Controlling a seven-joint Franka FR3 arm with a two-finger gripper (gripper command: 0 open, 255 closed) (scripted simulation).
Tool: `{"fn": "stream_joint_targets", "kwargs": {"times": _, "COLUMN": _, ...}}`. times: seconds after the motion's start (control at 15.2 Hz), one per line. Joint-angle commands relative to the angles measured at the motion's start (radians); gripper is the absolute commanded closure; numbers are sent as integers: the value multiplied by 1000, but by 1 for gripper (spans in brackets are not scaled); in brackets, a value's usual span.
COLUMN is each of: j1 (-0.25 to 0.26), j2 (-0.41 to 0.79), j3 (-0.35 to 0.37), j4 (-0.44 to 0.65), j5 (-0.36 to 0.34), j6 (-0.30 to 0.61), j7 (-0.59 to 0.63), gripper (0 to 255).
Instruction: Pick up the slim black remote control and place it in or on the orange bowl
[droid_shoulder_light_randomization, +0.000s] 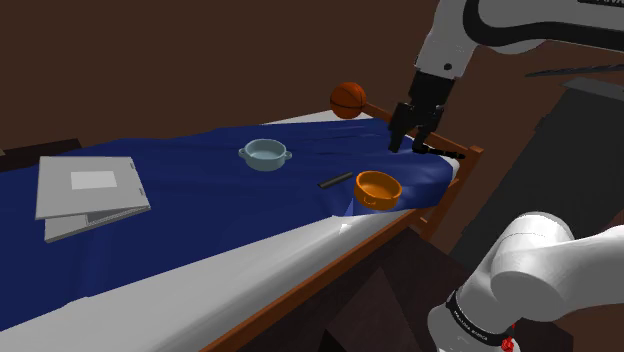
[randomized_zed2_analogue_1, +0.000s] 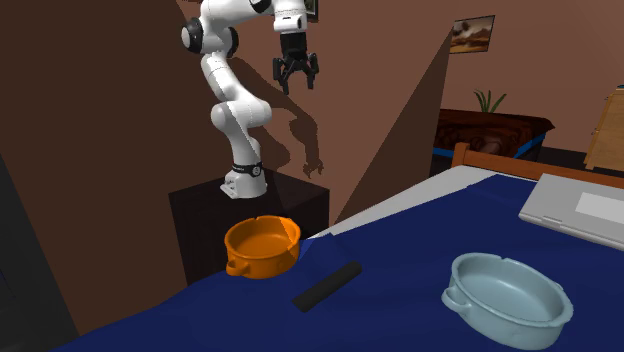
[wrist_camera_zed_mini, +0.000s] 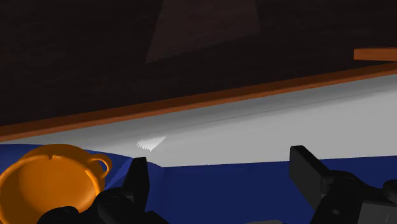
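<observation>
The slim black remote (droid_shoulder_light_randomization: 336, 180) (randomized_zed2_analogue_1: 328, 286) lies flat on the blue blanket, just beside the orange two-handled bowl (droid_shoulder_light_randomization: 377, 188) (randomized_zed2_analogue_1: 262, 246) (wrist_camera_zed_mini: 48, 181). The bowl stands upright near the bed's corner with nothing in it. My black gripper (droid_shoulder_light_randomization: 410, 135) (randomized_zed2_analogue_1: 297, 80) (wrist_camera_zed_mini: 222, 184) hangs open in the air well above the bed, past the bowl on the side away from the remote. Its fingers (wrist_camera_zed_mini: 310, 170) stand wide apart with nothing between them. In the wrist view the bowl sits beside one finger, over the blanket's edge and the white sheet.
A pale blue bowl (droid_shoulder_light_randomization: 265, 154) (randomized_zed2_analogue_1: 510, 297) stands further along the blanket. A grey flat laptop-like thing (droid_shoulder_light_randomization: 90, 190) (randomized_zed2_analogue_1: 580, 208) lies at the far end. An orange ball (droid_shoulder_light_randomization: 348, 99) rests by the wooden bed frame (droid_shoulder_light_randomization: 400, 225). My dark stand (randomized_zed2_analogue_1: 290, 210) is beside the bed.
</observation>
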Motion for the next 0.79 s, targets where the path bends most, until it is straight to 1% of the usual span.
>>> {"fn": "stream_joint_targets", "kwargs": {"times": 0.0, "j1": 0, "j2": 0, "j3": 0, "j4": 0, "j5": 0, "j6": 0, "j7": 0, "gripper": 0}}
{"fn": "stream_joint_targets", "kwargs": {"times": 0.33, "j1": -37, "j2": 160, "j3": 27, "j4": 7, "j5": 38, "j6": 150, "j7": 132, "gripper": 0}}
{"fn": "stream_joint_targets", "kwargs": {"times": 0.73, "j1": -77, "j2": 367, "j3": 43, "j4": 52, "j5": 71, "j6": 308, "j7": 279, "gripper": 0}}
